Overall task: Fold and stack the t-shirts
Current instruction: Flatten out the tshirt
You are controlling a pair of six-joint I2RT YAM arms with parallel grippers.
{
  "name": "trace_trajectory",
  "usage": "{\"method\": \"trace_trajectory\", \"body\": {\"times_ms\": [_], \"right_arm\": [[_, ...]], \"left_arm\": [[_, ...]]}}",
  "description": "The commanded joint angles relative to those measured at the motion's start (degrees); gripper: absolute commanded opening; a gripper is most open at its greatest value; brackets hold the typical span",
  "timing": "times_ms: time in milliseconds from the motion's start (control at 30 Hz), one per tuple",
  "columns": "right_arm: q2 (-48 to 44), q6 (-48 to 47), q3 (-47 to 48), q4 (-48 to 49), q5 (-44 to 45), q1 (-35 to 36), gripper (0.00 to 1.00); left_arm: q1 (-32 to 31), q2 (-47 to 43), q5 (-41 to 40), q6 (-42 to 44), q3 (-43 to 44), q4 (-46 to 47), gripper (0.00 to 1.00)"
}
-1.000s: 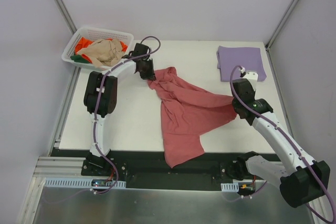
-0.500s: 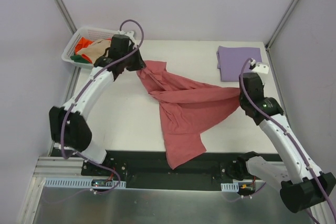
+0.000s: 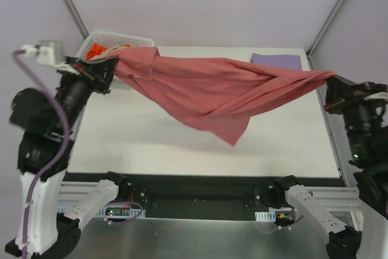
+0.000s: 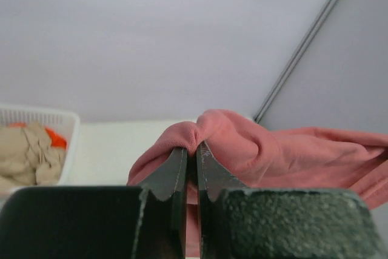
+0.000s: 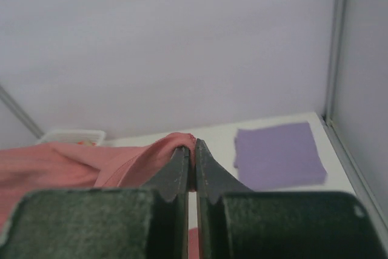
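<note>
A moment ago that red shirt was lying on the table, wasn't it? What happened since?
Both arms swung up and outward, lifting the rose-red shirt off the table. It now hangs stretched in the air between the left gripper and the right gripper, each shut on one end; neither let go. The folded purple shirt and the basket stayed put.

Two arms, two tools and four shirts over one desk point(image 3: 151, 131).
One rose-red shirt point(image 3: 206, 92) and one purple shirt point(image 3: 277, 60) are counted outside the single white basket point(image 3: 121, 37). Inside it show one beige shirt point(image 4: 24, 153) and one orange shirt point(image 4: 56, 139); whether more lie beneath cannot be told. The left arm point(image 3: 66, 98) carries one left tool point(image 4: 195, 150), the right arm point(image 3: 364, 125) one right tool point(image 5: 194, 147), each with two fingers.
</note>
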Motion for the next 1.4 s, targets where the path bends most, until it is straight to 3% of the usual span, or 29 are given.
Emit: {"method": "trace_trajectory", "body": {"times_ms": [0,133,333,567,767,933,1100,1200,1367], "right_arm": [[0.59,-1.27,11.65,-2.91,-15.96,-0.23,0.0],[1.83,-0.92,17.48,-5.11,-19.32,-0.32,0.0],[4.19,-2.41,15.39,-3.72,-12.14,-0.32,0.0],[19.73,-7.85,13.87,1.82,0.6,-0.41,0.0],[34.24,-14.45,26.14,5.87,4.23,-4.44,0.0],[35.58,-14.19,30.59,5.78,-0.59,-7.26,0.0],[27.42,-11.39,14.27,8.33,-0.6,-8.05,0.0],[21.44,-9.27,1.53,7.72,-2.7,-8.41,0.0],[14.23,2.48,-18.87,-5.88,-7.35,-8.41,0.0]], "left_arm": [[0.54,-5.24,2.62,2.22,6.43,3.35,0.0],[0.54,-7.97,3.5,1.78,8.55,3.35,0.0],[0.54,-5.17,-0.09,1.25,7.67,3.43,0.0],[0.8,15.63,-11.96,4.06,12.84,3.96,0.0],[6.07,37.7,-0.29,2.49,33.99,-0.68,0.0],[6.42,39.67,0.16,2.48,40.45,-0.61,0.0],[6.51,34.32,1.13,2.57,28.98,-0.26,0.0],[6.6,28.96,0.17,2.92,13.01,-0.26,0.0],[6.6,19.12,-8.16,-0.41,-16.09,-0.34,0.03]]}}
